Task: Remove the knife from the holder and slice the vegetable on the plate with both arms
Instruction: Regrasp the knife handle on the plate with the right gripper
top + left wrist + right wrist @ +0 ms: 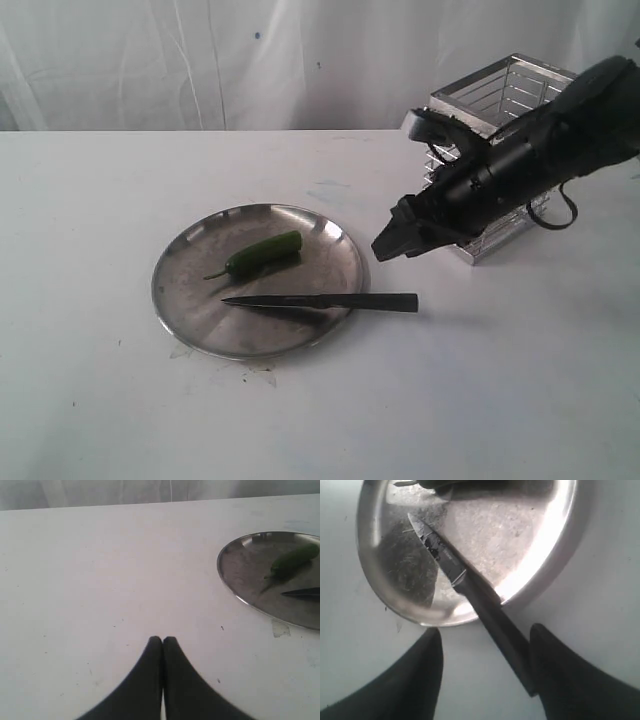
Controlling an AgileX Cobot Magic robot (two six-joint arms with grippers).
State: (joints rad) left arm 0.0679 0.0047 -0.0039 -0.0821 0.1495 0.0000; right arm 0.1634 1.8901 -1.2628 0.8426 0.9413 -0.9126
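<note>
The knife (330, 301) lies flat with its blade across the front of the steel plate (190, 300) and its black handle on the table to the right. Behind the blade on the plate rests the green chili pepper (265, 254). My right gripper (392, 245) hovers open above the handle, in front of the wire-mesh holder (505, 95). In the right wrist view the knife (470, 592) runs between the open fingers (555, 675), untouched by them. My left gripper (162, 640) is shut on nothing over bare table, left of the plate (235, 587) and pepper (292, 560).
The table has a bare white top, and a white curtain hangs behind it. The holder stands at the back right, partly hidden by the right arm (560, 130).
</note>
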